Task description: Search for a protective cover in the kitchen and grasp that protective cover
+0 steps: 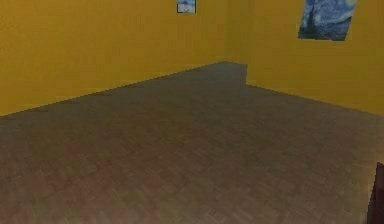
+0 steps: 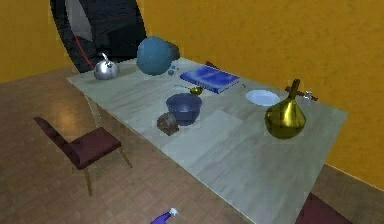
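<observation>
A table [image 2: 230, 140] carries a kettle [image 2: 106, 68], a blue bowl [image 2: 184, 106] and a golden vase [image 2: 286, 116]; a chair [image 2: 85, 145] stands beside it. I cannot tell the tool's state.

No legible text or signs

Yellow walls [image 1: 90, 50]; blue bowl [image 2: 184, 106]; gold vase [image 2: 286, 118]; silver kettle [image 2: 106, 69]; maroon chair [image 2: 90, 147].

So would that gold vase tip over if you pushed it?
Probably not easily: the gold vase has a wide round belly low down. It looks shiny, so maybe slippery to hold, and likely heavy if it is metal.
</observation>
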You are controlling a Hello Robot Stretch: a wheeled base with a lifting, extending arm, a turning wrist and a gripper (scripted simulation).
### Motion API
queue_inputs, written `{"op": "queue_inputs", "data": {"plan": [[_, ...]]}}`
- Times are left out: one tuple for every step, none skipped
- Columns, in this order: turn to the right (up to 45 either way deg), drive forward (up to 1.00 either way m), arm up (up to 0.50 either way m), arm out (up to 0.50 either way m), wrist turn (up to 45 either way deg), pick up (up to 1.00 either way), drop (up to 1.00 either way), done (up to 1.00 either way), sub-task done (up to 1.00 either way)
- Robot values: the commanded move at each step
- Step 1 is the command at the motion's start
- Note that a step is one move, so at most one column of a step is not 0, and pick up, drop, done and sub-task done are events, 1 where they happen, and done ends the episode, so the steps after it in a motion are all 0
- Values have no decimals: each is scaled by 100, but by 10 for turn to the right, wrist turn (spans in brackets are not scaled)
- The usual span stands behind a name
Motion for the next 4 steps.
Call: {"op": "queue_inputs", "data": {"plan": [[0,0,38,0,0,0,0,0,0],[0,0,0,50,0,0,0,0,0],[0,0,0,0,450,0,0,0,0],[0,0,0,0,450,0,0,0,0]]}}
